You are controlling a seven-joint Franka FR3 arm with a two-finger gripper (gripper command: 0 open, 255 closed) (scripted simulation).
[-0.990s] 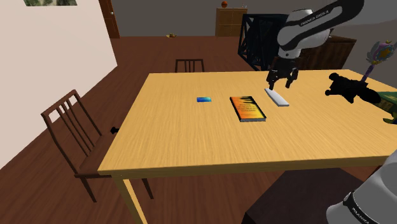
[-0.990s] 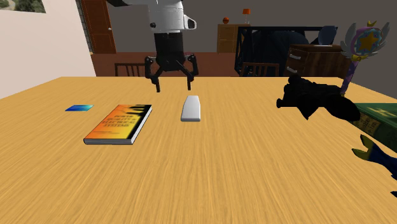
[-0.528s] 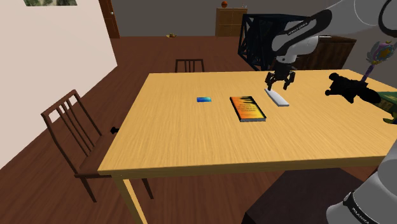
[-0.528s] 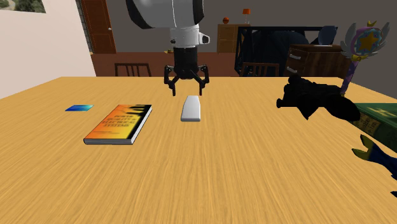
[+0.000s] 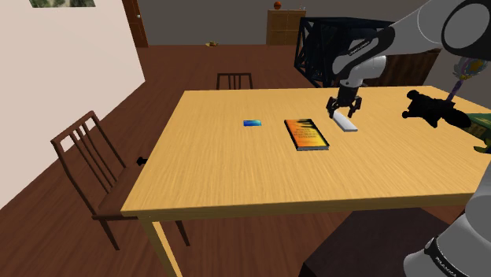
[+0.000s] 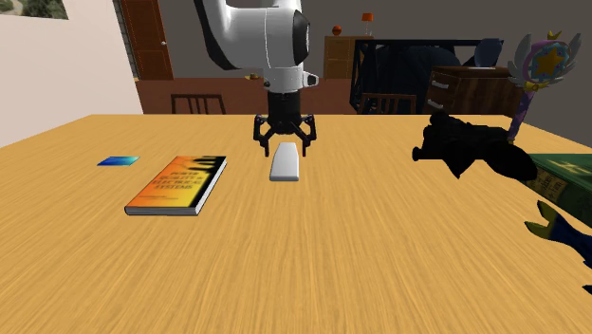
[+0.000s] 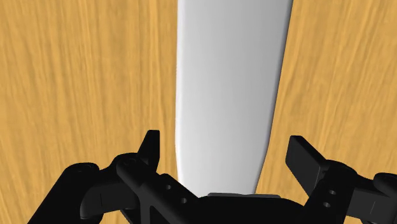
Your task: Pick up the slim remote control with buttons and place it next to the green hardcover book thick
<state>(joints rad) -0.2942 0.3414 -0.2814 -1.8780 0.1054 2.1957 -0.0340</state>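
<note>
Wrist view: fingers [image 7: 304, 158] were seen apart, astride the white remote [image 7: 229, 95]; it was judged light, stiff, slick, best taken across its narrow width.

A wooden desk [image 5: 236, 173] on a dark plank floor [image 5: 157, 71] carries an orange-covered book [image 5: 306, 134], with a small blue card [image 5: 252, 123] near it at its nine o'clock in the shoulder view. A lumpy black object [image 5: 429, 106] lies well apart at the book's three o'clock, and a star-topped wand [image 6: 543, 64] rises at that object's one o'clock. In the same view, one slat-backed chair [image 5: 90, 157] stands at the desk's nine o'clock and another [image 5: 234, 80] at its eleven o'clock.
</note>
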